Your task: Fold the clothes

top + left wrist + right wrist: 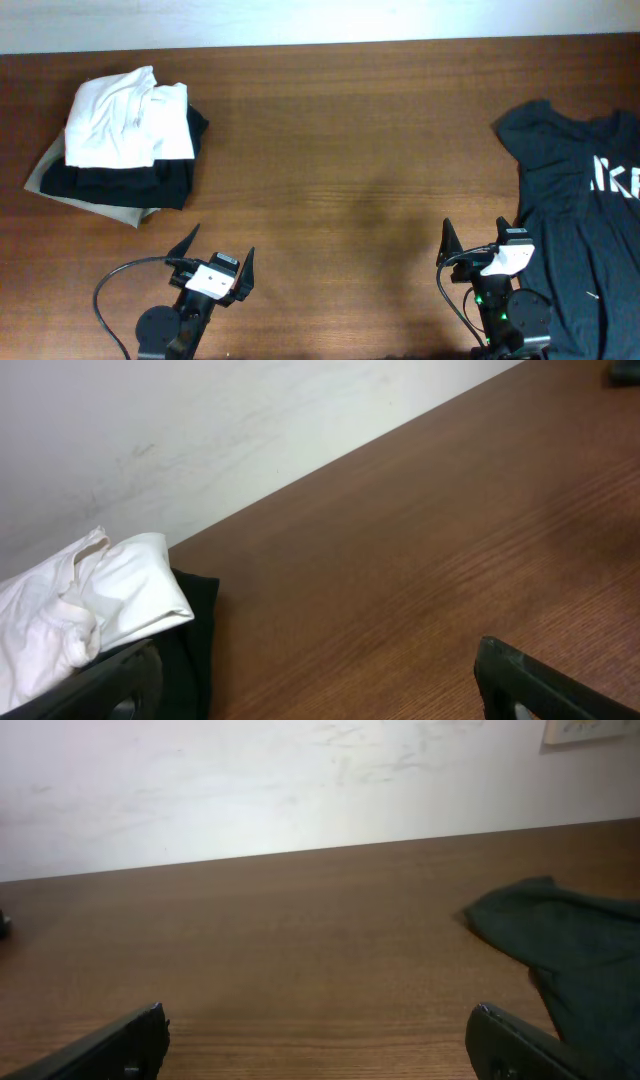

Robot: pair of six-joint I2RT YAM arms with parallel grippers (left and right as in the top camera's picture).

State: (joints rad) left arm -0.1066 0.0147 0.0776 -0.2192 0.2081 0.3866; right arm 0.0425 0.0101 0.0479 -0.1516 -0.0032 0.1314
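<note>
On the right edge of the table, one black T-shirt lies spread out and unfolded. Its long axis runs far-to-near, just to the right of the right gripper, so that arm's way closer. The left gripper sits well apart from it, nearer the one folded pile at far left: white on top, black under, something beige at the bottom. Both grippers are spread wide, holding nothing.

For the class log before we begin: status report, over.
Left gripper open, empty. Right gripper open, empty. Black shirt unfolded at right edge; folded pile far left. Nothing in the way.
</note>
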